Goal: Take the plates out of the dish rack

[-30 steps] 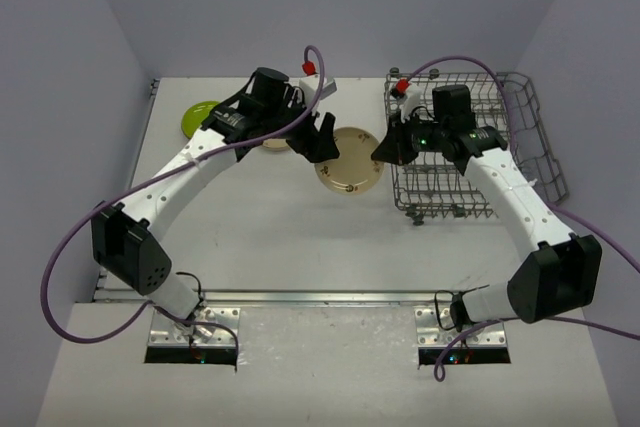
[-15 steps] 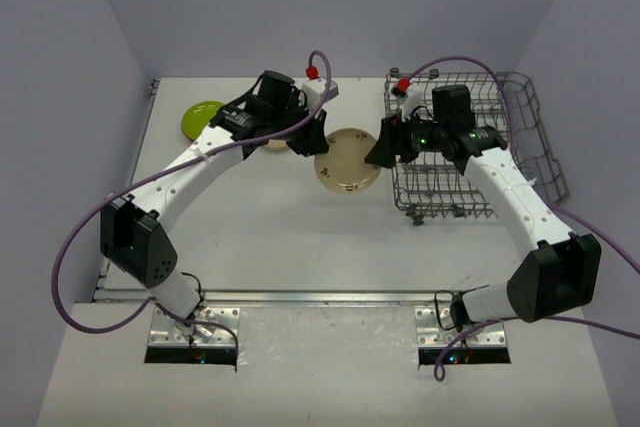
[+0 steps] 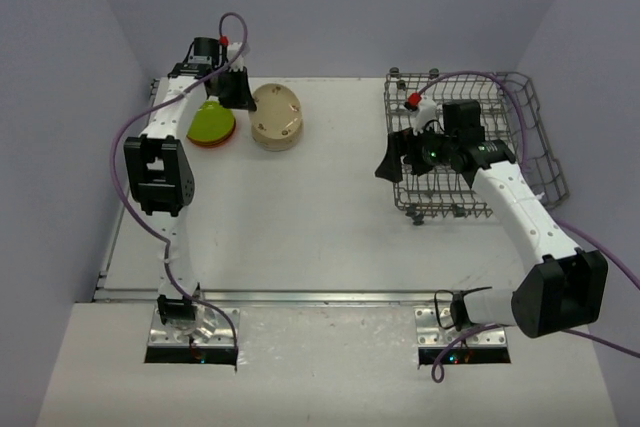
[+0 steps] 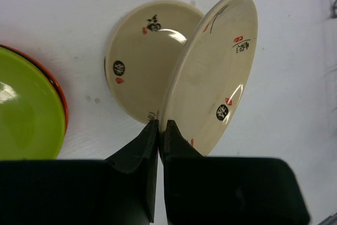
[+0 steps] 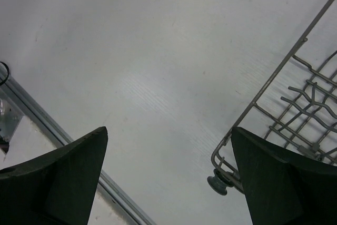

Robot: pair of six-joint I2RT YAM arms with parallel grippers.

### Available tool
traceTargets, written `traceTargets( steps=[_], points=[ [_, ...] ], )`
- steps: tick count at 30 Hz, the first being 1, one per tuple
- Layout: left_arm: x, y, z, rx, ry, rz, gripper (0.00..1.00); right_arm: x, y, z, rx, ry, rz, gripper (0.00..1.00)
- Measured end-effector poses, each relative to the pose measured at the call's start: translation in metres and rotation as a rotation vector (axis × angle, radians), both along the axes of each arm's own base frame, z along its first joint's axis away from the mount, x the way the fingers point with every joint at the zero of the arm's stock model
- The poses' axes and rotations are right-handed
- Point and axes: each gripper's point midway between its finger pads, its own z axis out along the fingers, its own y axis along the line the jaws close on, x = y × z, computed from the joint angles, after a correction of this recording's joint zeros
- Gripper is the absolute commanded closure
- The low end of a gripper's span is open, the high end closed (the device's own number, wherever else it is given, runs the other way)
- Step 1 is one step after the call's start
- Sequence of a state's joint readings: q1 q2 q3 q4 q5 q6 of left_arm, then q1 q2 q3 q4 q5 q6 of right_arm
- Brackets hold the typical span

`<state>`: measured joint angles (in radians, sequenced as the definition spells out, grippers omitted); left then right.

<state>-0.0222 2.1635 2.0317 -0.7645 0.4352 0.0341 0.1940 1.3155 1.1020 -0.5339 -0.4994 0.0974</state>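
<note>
Under green plate [image 4: 26, 109], orange rim [image 4: 64, 110]; left claw [image 4: 159, 124] clamping beige plate [image 4: 216, 72], right claw [image 5: 168, 130] spread.

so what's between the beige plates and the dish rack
Mostly bare table; only the open right pincer hangs at the dish rack's left edge. The top view shows it.

1. The whole table [image 3: 300, 217] is viewed from high above and behind the arm bases, facing down and forward.
2. From the left wrist, the tilted beige plate [image 4: 213, 72] and lime green plate [image 4: 23, 109] are viewed closely, downward past the left gripper [image 4: 160, 126]. Both are seen small at the top view's far left.
3. From the right wrist, bare table and a corner of the dish rack [image 5: 217, 184] are viewed closely between the fingers of the right gripper [image 5: 168, 135]. That corner is shared with the top view.
</note>
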Motion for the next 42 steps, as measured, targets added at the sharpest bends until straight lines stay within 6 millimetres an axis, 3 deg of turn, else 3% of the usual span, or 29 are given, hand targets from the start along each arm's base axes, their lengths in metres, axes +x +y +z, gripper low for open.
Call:
traceTargets(
  steps=[5,8,9,11,12,13,14,15,21,25,30,33,36,42],
  points=[
    [0.013,0.013,-0.038,0.017,0.071,0.034,0.98,0.000,-0.014,-0.010,-0.021,0.025,-0.034,0.01],
    [0.011,0.011,-0.053,0.013,0.106,0.034,0.85,0.000,-0.020,-0.012,-0.029,0.030,-0.047,0.01],
    [0.012,0.010,-0.055,0.008,0.110,0.033,0.74,0.000,-0.022,-0.013,-0.030,0.031,-0.051,0.01],
    [0.013,0.009,-0.060,0.004,0.118,0.033,0.41,0.001,-0.025,-0.013,-0.031,0.033,-0.057,0.01],
    [0.013,0.009,-0.062,0.002,0.121,0.032,0.40,0.001,-0.026,-0.013,-0.032,0.035,-0.060,0.01],
    [0.013,0.009,-0.063,0.003,0.122,0.032,0.22,0.001,-0.026,-0.014,-0.032,0.038,-0.062,0.01],
    [0.013,0.009,-0.063,0.003,0.124,0.035,0.17,0.000,-0.027,-0.014,-0.032,0.041,-0.064,0.01],
    [0.013,0.010,-0.063,0.002,0.124,0.041,0.03,0.000,-0.028,-0.014,-0.033,0.044,-0.067,0.01],
    [0.015,0.017,-0.054,0.034,0.102,0.062,0.00,-0.001,-0.034,-0.012,-0.054,0.036,-0.100,0.01],
    [0.008,0.023,-0.012,0.069,0.025,0.076,0.00,0.002,-0.047,-0.002,-0.103,-0.017,-0.160,0.01],
    [-0.042,0.033,0.063,0.158,-0.130,0.085,0.00,-0.003,-0.077,-0.003,-0.198,-0.075,-0.278,0.01],
    [-0.087,0.037,0.087,0.199,-0.202,0.086,0.00,-0.012,-0.098,-0.019,-0.239,-0.050,-0.355,0.01],
    [-0.129,0.042,0.083,0.242,-0.233,0.086,0.00,-0.023,-0.113,-0.037,-0.268,-0.016,-0.414,0.01],
    [-0.198,0.055,0.040,0.304,-0.198,0.094,0.00,-0.046,-0.125,-0.051,-0.284,-0.030,-0.471,0.01]
  ],
)
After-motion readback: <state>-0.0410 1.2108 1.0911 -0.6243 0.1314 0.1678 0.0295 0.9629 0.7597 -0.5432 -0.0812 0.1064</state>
